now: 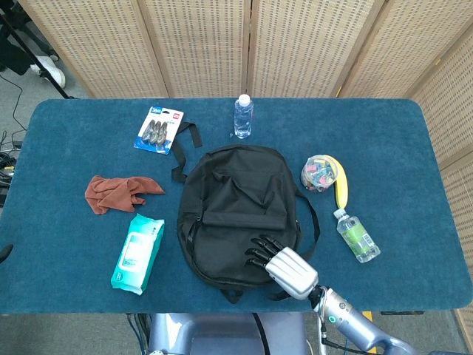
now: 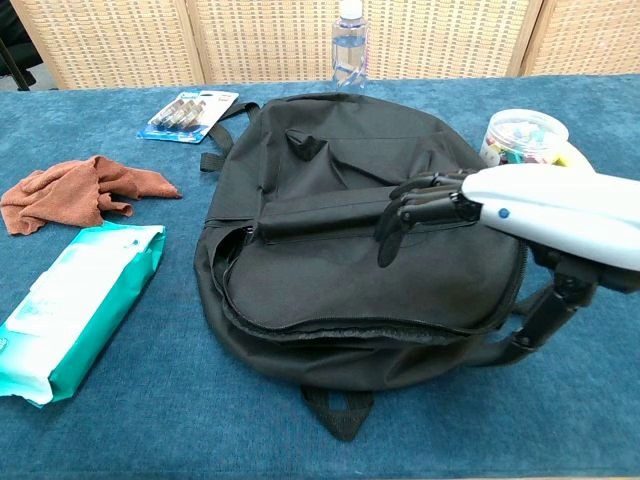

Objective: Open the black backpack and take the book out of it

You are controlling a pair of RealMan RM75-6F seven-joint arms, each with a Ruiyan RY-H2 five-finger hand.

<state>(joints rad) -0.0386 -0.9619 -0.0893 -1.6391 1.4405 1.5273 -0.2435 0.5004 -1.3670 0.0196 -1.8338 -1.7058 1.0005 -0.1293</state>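
The right hand (image 1: pixel 284 265), silver-shelled with black jointed fingers (image 2: pixel 415 210), hangs over the lower front of the black fabric backpack (image 1: pixel 236 214). Its fingers are spread a little and bent downward, nothing held in them; from the chest view the tips sit over the front pocket flap, though whether they press the cloth I cannot tell. The silver forearm runs off toward the near right edge.

The backpack lies flat on its back in the middle of the blue carpet-like table top (image 1: pixel 66 281), soft and rounded, its main zipper curving open along the near edge, a webbing loop poking out at the bottom and straps trailing at both sides. The book does not show.

To the right stand a clear round tub of coloured clips (image 1: pixel 319 174), a yellow banana-shaped thing (image 1: pixel 343 185) just beside it, and a small plastic bottle with a green label (image 1: pixel 357 235) lying on its side. Beyond the pack a clear water bottle (image 1: pixel 243 116) stands upright. To the left lie a blister card of metal clips (image 1: pixel 158 129), a crumpled rust-brown cloth (image 1: pixel 118 192) and a teal soft pack of wet wipes (image 1: pixel 137 253).

Only a dark sliver at the left edge of the head view hints at the left hand (image 1: pixel 4 253); its state is unreadable.
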